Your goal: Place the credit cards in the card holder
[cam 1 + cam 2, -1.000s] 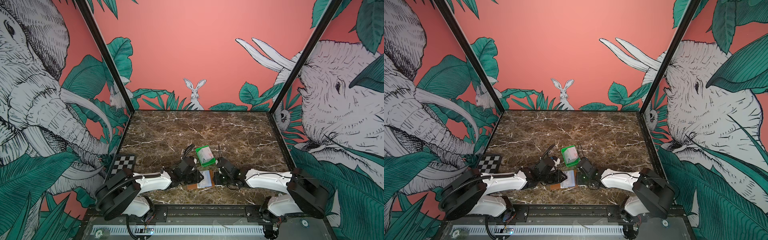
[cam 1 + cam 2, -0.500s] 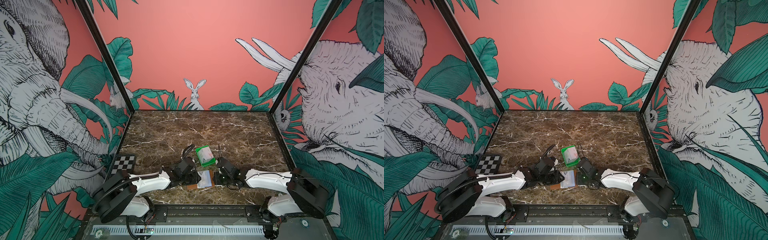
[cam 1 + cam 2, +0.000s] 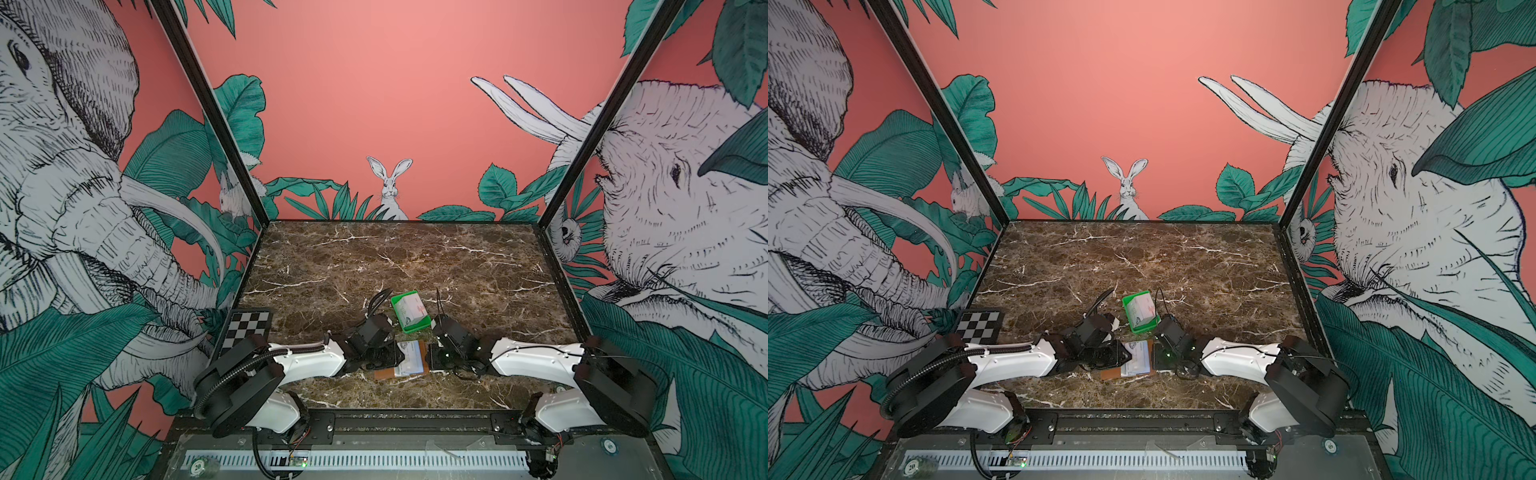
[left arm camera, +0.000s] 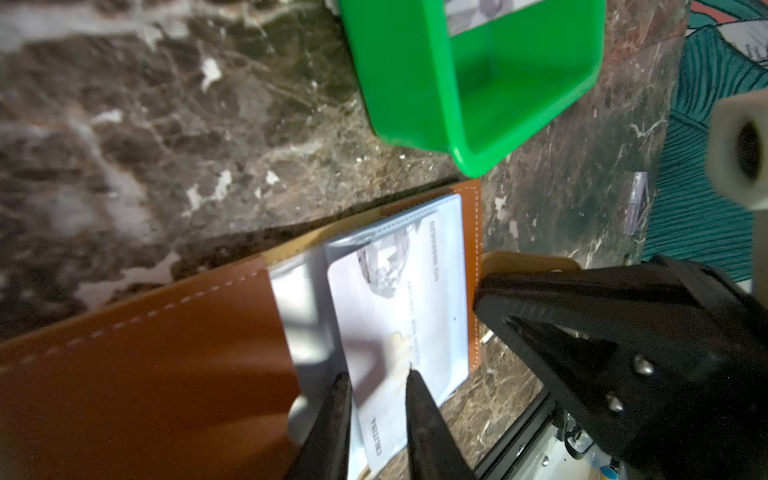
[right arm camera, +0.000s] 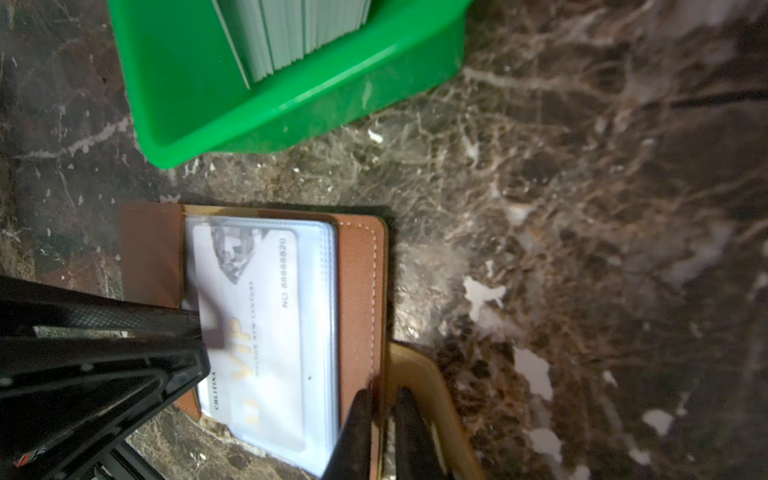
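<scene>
left gripper (image 4: 376, 378) is part open at the end of a white card (image 4: 386, 316), which sits partly inside a clear sleeve (image 5: 320, 291) of the open card holder (image 5: 357, 291). right gripper (image 5: 384, 399) is clamped on that holder's outer edge by the snap tab (image 5: 419, 374). green tray (image 5: 291, 108) holding a stack of cards (image 5: 299, 33) stands just beyond, not touching it. checkerboard (image 3: 247, 328) lies at the left edge of the marble table (image 3: 374, 257).

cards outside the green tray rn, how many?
1: a white VIP card, partly inside the clear sleeve of the open card holder, the left gripper part open at its end. Lower sleeves may hide more.
</scene>
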